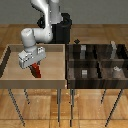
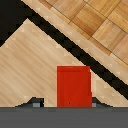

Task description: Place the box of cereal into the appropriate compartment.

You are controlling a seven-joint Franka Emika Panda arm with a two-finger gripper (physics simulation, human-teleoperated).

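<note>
Wrist view: box of cereal point(image 2: 73, 86) sits between the gripper point(image 2: 64, 103) fingertips, jaws still open around it, standing in the light-wood tray point(image 1: 10, 75) on the exterior view's left, well apart from the dark four-cell bin point(image 1: 97, 62).

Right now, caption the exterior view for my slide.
Panda gripper over the light-wood tray, small red cereal box between its fingers; dark four-cell bin beside.
</note>
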